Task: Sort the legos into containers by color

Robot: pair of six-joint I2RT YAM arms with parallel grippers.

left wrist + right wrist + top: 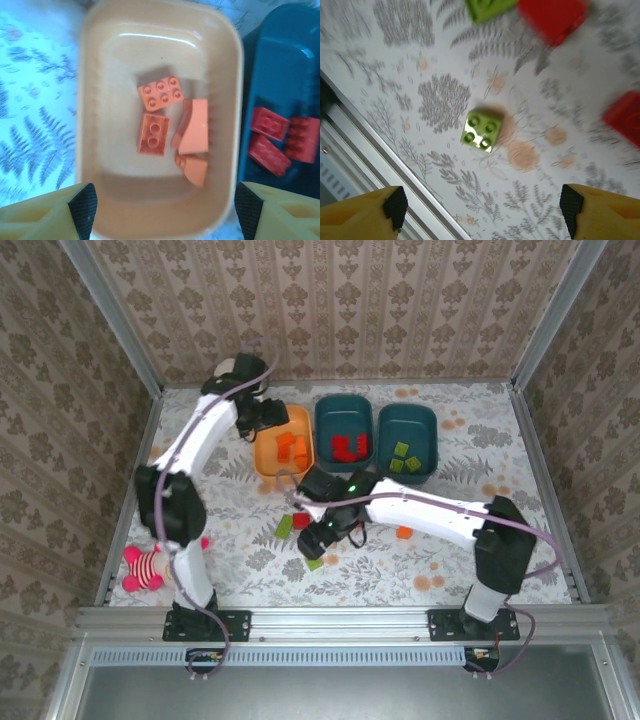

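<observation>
top: overhead | 2 wrists: close, downward | shared top+left: orange tub [272,458] [87,125]

No lettering, label, brand mark, number or sign is legible on anything on or around the desk [470,445].

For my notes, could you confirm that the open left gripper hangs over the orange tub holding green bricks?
Not quite: the left wrist view shows orange bricks, not green, in the orange tub; the left gripper does hang open over it.
</observation>
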